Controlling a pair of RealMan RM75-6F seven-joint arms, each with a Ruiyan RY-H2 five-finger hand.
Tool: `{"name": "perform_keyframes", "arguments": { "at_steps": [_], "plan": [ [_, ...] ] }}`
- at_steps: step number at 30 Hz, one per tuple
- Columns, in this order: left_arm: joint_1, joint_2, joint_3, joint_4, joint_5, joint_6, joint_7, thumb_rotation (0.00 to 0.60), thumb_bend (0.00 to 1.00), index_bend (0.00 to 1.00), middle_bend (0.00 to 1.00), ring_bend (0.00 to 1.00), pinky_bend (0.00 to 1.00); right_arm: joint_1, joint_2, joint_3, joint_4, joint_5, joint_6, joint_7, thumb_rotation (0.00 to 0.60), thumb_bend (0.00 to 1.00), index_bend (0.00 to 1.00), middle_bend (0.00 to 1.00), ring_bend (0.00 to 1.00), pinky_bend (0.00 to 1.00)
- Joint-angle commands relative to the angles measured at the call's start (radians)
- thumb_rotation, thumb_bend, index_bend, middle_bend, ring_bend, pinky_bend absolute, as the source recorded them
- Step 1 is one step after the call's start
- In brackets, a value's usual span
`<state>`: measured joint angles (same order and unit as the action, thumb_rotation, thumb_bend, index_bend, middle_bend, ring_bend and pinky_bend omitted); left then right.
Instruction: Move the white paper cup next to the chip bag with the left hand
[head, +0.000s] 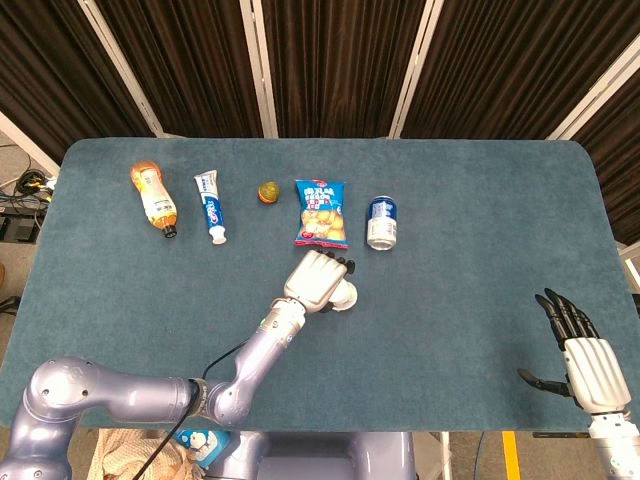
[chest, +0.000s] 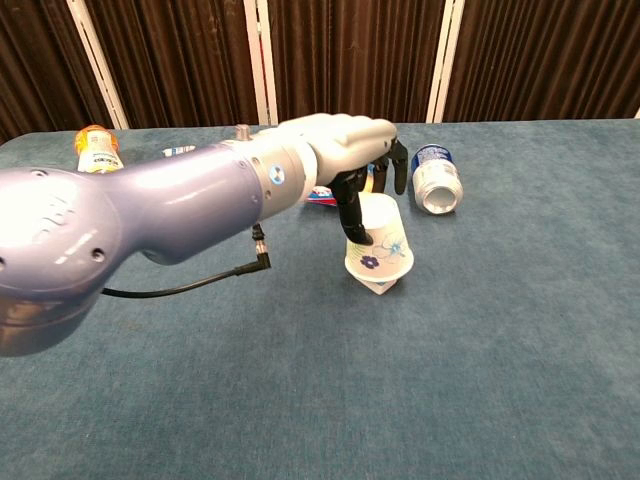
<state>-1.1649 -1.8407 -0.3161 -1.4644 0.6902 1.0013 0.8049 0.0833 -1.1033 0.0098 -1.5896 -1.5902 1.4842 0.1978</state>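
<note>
Gripping the white paper cup (chest: 378, 246), the left hand (head: 318, 279) is wrapping dark fingers (chest: 352, 212) around the cup's upper part, thumb on one side and the rest on the other. Cup is sitting upside down and tilted in the grasp, wide rim pointing down toward the table (head: 460, 250), floral print showing. In the chest view its rim is overlapping a small white and blue block (chest: 380, 287) right below it; cannot tell whether cup and block are touching. In the head view the cup (head: 343, 296) is mostly hiding under the hand, sitting just in front of the chip bag (head: 321, 213), near it but apart.

The right hand (head: 583, 352) is hovering low at the near right corner, well apart from everything, fingers spread and straight, holding nothing.

Along the far row from left: orange bottle (head: 153, 197) lying down, toothpaste tube (head: 210, 206) lying beside it, small round yellow-orange ball (head: 268, 192), chip bag lying flat, then blue and silver can (head: 382, 222) lying just right of the bag. In the chest view the left arm is covering most of the chip bag, only an edge is showing.
</note>
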Motion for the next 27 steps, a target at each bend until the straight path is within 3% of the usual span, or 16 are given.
{"name": "perform_keyframes", "arguments": {
  "at_steps": [1,7,12,18,22,27],
  "plan": [
    [-0.009,-0.011,0.005,0.012,-0.01,-0.003,0.006,0.6,0.19,0.32,0.4,0.33,0.41,0.0,0.0,0.001,0.0,0.0,0.0,0.003,0.6,0.09,0.0,0.0,0.0,0.11],
    [-0.022,-0.024,0.01,0.027,-0.042,-0.005,0.019,0.6,0.18,0.28,0.34,0.3,0.38,0.001,0.001,0.001,-0.003,-0.001,0.0,0.005,0.6,0.09,0.0,0.0,0.0,0.11],
    [-0.026,-0.019,0.016,0.019,-0.07,-0.003,0.034,0.6,0.12,0.13,0.13,0.11,0.2,0.001,0.002,0.001,-0.003,-0.001,0.0,0.005,0.6,0.09,0.0,0.0,0.0,0.11],
    [-0.014,0.005,0.015,-0.023,-0.069,0.024,0.021,0.6,0.11,0.07,0.09,0.1,0.19,0.001,0.001,-0.001,-0.003,-0.006,0.0,0.001,0.6,0.09,0.0,0.0,0.0,0.12],
    [0.034,0.061,0.035,-0.113,-0.014,0.077,-0.016,0.6,0.11,0.07,0.09,0.1,0.18,0.0,0.001,-0.003,0.0,-0.006,-0.001,-0.002,0.6,0.09,0.0,0.0,0.0,0.11],
    [0.159,0.203,0.127,-0.281,0.15,0.206,-0.078,0.6,0.08,0.05,0.04,0.06,0.17,0.0,0.003,-0.003,0.003,0.001,-0.008,-0.009,0.6,0.09,0.0,0.0,0.0,0.12]
  ]
}}
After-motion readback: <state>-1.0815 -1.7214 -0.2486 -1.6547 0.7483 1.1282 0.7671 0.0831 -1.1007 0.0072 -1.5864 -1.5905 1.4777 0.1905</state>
